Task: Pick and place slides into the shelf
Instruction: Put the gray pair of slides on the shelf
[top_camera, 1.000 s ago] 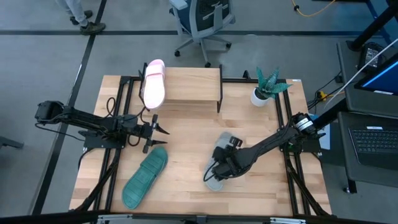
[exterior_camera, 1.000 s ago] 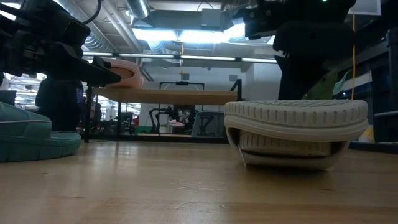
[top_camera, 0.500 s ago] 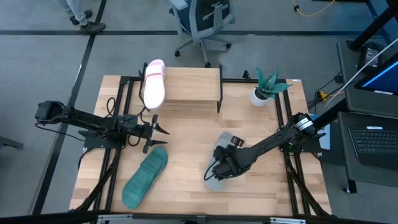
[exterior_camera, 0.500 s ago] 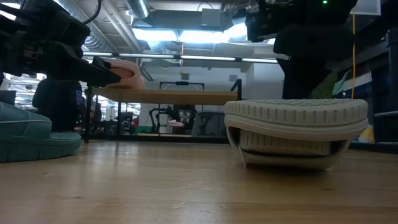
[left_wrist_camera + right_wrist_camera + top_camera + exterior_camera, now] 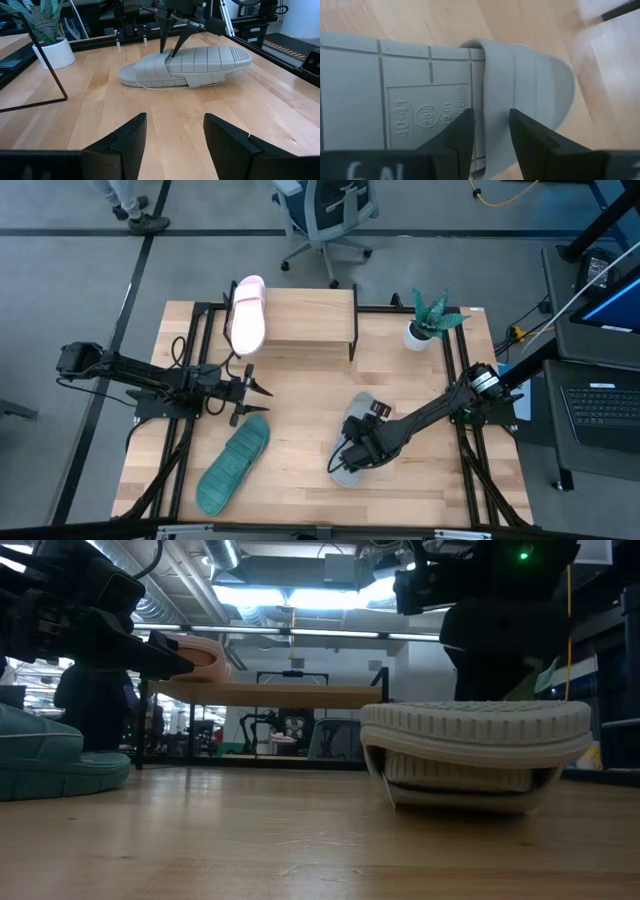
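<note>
The grey slide (image 5: 358,412) lies sole up on the table's right half, its ribbed sole (image 5: 475,722) on top and a strap across it. My right gripper (image 5: 347,459) stands over it, pointing down and open a little. One finger is over the sole and one over the strap (image 5: 520,80). The teal slide (image 5: 233,463) rests on the table toward the near left. The pink slide (image 5: 246,315) lies on the left end of the shelf (image 5: 305,318). My left gripper (image 5: 262,389) hovers open between the shelf and the teal slide, facing the grey slide (image 5: 185,67). My right gripper comes at the grey slide from above, its fingers (image 5: 457,135) on either side of the edge where the strap joins the sole (image 5: 487,100), about mid-length. Whether the fingers touch it, I cannot tell. The slide lies flat on the table.
A potted plant (image 5: 425,325) in a white pot stands at the far right, next to the shelf's black leg (image 5: 47,70). Bare wood lies between the two grippers and along the near edge. An office chair (image 5: 325,215) stands beyond the far edge.
My right arm has sunk a little toward the grey slide. The slide, the other slides and my left arm have kept still.
</note>
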### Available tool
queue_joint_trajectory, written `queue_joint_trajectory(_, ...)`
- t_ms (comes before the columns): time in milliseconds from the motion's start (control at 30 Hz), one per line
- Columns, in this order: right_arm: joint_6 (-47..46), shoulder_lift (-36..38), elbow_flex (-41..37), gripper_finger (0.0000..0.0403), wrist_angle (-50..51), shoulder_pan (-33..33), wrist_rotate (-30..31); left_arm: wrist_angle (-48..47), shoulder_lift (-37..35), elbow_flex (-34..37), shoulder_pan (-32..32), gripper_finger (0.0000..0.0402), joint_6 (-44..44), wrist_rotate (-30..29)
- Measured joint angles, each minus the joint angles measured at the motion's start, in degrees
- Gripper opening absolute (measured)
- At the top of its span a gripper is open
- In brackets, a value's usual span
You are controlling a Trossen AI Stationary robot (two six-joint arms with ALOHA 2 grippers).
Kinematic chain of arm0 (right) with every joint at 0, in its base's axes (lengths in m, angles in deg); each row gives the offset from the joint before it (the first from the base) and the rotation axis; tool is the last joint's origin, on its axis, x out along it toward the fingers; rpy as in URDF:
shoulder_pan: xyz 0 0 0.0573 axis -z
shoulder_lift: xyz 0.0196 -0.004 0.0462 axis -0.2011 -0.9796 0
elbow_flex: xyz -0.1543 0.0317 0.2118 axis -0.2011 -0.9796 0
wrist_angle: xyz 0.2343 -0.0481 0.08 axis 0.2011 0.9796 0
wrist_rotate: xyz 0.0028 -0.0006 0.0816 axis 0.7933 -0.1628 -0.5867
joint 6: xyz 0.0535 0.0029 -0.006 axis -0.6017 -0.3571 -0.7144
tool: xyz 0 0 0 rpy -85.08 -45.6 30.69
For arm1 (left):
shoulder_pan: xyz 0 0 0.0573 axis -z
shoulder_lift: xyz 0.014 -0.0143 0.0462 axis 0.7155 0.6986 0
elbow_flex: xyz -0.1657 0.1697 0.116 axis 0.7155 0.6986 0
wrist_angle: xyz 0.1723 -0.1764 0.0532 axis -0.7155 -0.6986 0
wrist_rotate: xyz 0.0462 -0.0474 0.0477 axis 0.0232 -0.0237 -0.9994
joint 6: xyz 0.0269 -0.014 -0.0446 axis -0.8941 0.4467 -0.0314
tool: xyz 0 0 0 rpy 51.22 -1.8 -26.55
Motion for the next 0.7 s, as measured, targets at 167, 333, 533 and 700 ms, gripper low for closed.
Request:
queue_joint_trajectory(167, 0.07, -0.02, 0.0, 0.0118, 0.44, 0.58, 1.02, 0.0, 0.0, 0.0, 0.0, 0.019, 0.0, 0.01)
queue_joint_trajectory(333, 0.01, -0.11, -0.04, 0.0108, 0.91, 1.39, 2.14, 0.0, 0.0, 0.0, -0.02, 0.019, 0.02, 0.02)
queue_joint_trajectory(533, -0.04, -0.11, -0.04, 0.0098, 1.07, 2.0, 2.08, 0.0, 0.0, 0.0, -0.01, 0.019, 0.03, 0.02)
queue_joint_trajectory(700, -1.65, -0.11, -0.07, 0.0091, 1.8, 2.46, 2.1, -0.02, -0.02, 0.0, 0.0, 0.019, 0.04, 0.02)
